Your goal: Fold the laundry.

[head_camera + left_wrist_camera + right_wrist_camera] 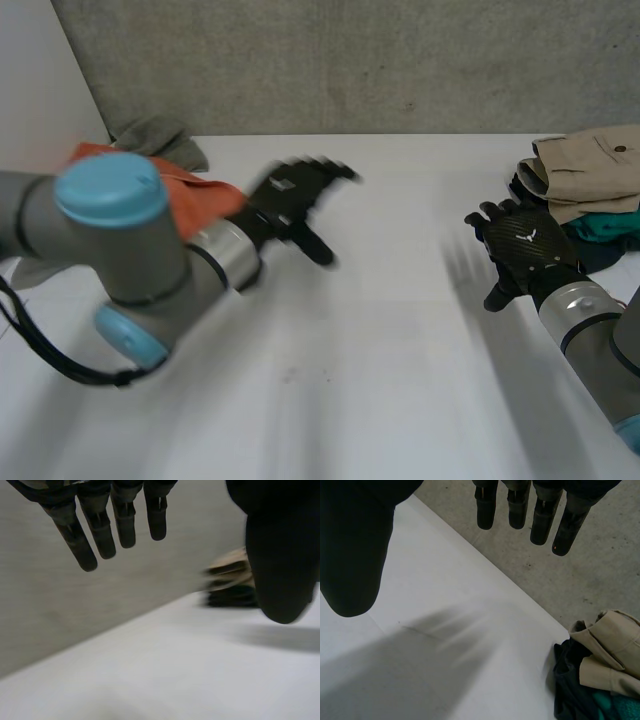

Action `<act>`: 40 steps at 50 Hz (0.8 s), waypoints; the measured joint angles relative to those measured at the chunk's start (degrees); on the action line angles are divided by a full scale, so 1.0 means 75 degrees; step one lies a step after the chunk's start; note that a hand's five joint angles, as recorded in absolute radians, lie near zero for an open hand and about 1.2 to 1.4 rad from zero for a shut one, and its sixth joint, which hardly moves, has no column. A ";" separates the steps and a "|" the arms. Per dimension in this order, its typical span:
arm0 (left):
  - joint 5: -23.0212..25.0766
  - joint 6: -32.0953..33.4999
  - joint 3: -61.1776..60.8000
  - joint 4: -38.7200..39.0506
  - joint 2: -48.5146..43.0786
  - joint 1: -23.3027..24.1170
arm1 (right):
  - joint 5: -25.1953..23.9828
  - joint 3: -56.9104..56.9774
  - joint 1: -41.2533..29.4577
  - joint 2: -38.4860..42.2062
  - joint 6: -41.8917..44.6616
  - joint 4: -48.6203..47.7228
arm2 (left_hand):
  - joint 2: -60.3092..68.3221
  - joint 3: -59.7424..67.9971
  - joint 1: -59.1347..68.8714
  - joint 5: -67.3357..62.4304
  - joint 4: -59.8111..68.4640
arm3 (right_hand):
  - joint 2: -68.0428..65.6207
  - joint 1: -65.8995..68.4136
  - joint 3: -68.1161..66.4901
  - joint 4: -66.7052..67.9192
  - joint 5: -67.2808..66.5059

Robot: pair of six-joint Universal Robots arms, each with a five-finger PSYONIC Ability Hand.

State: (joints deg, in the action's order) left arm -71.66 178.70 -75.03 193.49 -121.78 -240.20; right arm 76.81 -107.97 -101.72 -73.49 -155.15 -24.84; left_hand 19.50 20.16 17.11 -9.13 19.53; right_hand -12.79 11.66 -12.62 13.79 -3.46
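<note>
I see the pile of clothes [592, 172] at the far right, near my right hand [522, 245], whose fingers are straight and empty. An orange cloth [200, 198] lies far left behind my left hand [290, 200], which is spread and holds nothing above the table [380, 360].

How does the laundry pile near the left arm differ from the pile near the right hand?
The left pile is orange and grey; the right pile has beige cloth over teal and dark pieces. The left arm partly hides the left pile; the right pile lies beside the right hand, mostly unhidden. Both rest on the white table.
</note>
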 measured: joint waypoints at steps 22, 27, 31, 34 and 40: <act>-0.0668 0.5191 0.1951 -0.0105 -0.2874 -0.3429 | -0.0054 -0.0006 -0.0109 0.0030 0.0005 0.0007 | -0.0480 -0.0587 -0.0094 0.0436 -0.0517 | 0.0000 -0.0001 0.0000 0.0000 0.0000; -0.0513 0.5043 0.2262 -0.0077 -0.3154 -0.3423 | -0.0044 -0.0020 -0.0115 0.0036 0.0003 0.0007 | 0.0625 0.0473 0.1014 -0.0660 0.0569 | 0.0001 0.0000 0.0000 0.0000 0.0000; -0.0447 0.4840 0.2490 -0.0057 -0.3314 -0.3407 | -0.0038 -0.0032 -0.0114 0.0038 0.0007 0.0007 | 0.1912 0.1782 0.2391 -0.1937 0.1891 | 0.0000 0.0000 0.0000 0.0000 0.0000; -0.0438 0.4717 0.2673 -0.0045 -0.3436 -0.3400 | -0.0033 -0.0053 -0.0117 0.0041 0.0012 0.0012 | 0.2797 0.2689 0.3254 -0.2805 0.2791 | 0.0000 -0.0001 0.0000 0.0000 0.0001; -0.0483 0.4642 0.2930 0.0086 -0.3582 -0.3399 | -0.0024 -0.0080 -0.0123 0.0059 0.0028 0.0018 | 0.4156 0.4044 0.4429 -0.4139 0.4160 | 0.0000 0.0000 0.0000 0.0000 0.0000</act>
State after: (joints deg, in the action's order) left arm -75.28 213.51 -53.06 194.13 -148.65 -265.69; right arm 76.63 -108.57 -102.64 -73.05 -154.94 -24.71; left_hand 50.67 50.49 50.33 -40.17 50.73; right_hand -12.79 11.66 -12.62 13.79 -3.46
